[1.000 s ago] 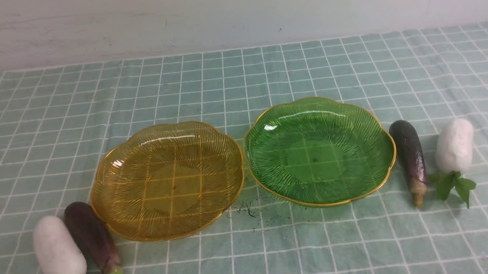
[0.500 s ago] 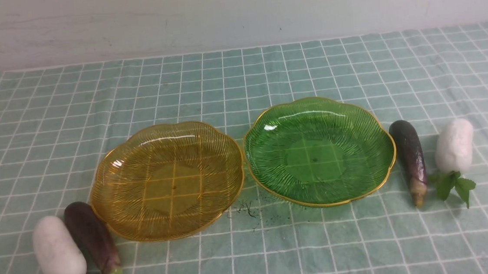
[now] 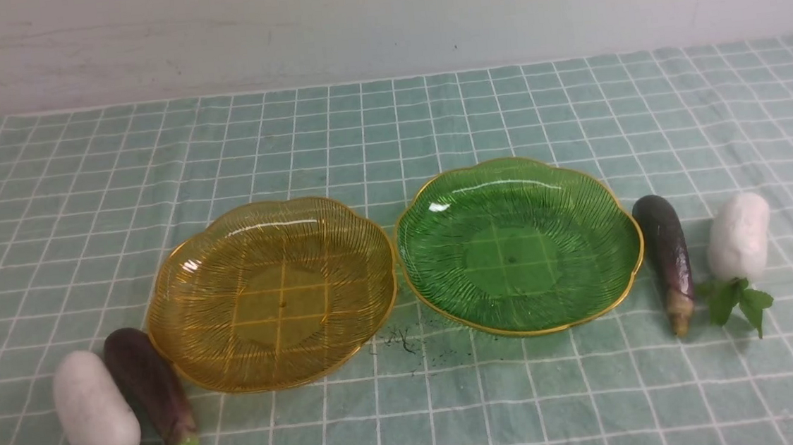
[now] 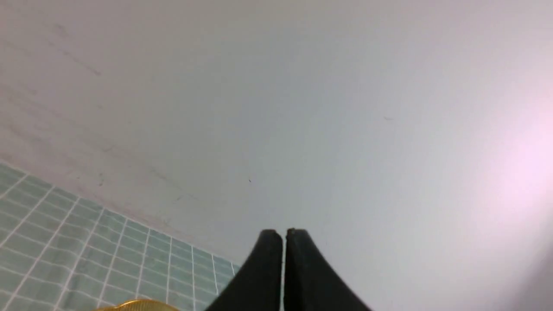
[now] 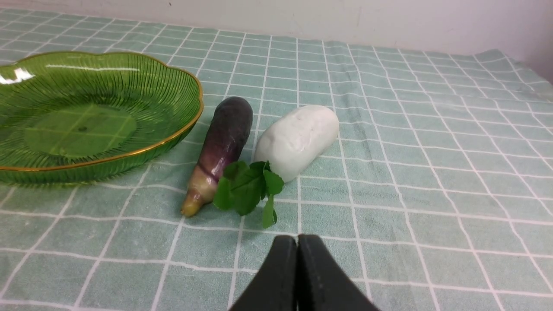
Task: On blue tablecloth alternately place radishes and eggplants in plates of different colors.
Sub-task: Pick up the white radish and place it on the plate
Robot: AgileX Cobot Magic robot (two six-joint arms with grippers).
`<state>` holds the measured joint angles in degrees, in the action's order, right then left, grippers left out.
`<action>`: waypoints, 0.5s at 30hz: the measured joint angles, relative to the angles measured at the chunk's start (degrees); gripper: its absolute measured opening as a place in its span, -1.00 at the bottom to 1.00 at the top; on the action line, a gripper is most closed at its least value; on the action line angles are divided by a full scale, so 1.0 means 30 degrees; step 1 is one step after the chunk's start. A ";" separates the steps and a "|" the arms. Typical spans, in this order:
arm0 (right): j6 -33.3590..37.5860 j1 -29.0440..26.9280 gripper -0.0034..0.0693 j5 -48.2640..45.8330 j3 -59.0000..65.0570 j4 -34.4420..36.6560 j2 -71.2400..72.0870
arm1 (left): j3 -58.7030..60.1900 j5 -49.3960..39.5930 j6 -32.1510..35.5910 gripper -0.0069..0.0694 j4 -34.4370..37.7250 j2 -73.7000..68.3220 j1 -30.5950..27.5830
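Note:
On the blue tablecloth point(image 3: 389, 131) an amber plate point(image 3: 181, 268) and a green plate point(image 3: 581, 187) sit side by side, both with nothing in them. A white radish point(image 3: 92, 408) and a purple eggplant point(image 3: 147, 385) lie left of the amber plate. Another eggplant point(image 3: 664, 247) and radish point(image 3: 738, 234) lie right of the green plate; they also show in the right wrist view, eggplant point(image 5: 224, 138) and radish point(image 5: 298, 138). My right gripper point(image 5: 297, 236) is shut and empty, short of them. My left gripper point(image 4: 284, 232) is shut and empty, pointing at the wall. Neither gripper shows in the front view.
A white wall point(image 3: 380, 18) runs behind the table's far edge. Dark crumbs point(image 3: 406, 340) lie on the cloth in front of the gap between the plates. In the left wrist view the amber plate's rim point(image 4: 138, 306) peeks in.
A dark piece of the left arm showed at the front view's bottom left half a second ago and is out of view now. Plates and vegetables have not moved.

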<state>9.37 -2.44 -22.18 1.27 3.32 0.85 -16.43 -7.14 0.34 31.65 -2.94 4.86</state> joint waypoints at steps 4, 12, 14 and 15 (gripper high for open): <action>0.0000 0.0000 -0.94 0.0000 0.0000 0.0000 0.0000 | -0.4591 -0.7053 0.1125 -0.84 -0.2063 -0.5161 0.0000; -0.0724 0.0000 -0.94 0.1877 0.0135 0.3665 0.0000 | -0.5656 -1.2193 -0.0114 -0.84 -0.6951 -1.5148 0.0000; -0.1337 0.0000 -0.94 0.3060 0.0135 0.6496 0.0000 | -0.5694 -1.2287 -0.0419 -0.83 -0.7113 -1.6560 -0.0108; -0.1610 0.0000 -0.94 0.3683 0.0135 0.7675 0.0000 | -0.5812 -1.2419 -0.0482 -0.83 -0.7161 -1.6995 -0.0278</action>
<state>4.54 -2.44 -11.13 1.67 26.35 0.85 -33.86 -44.39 -1.10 10.16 -53.93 4.02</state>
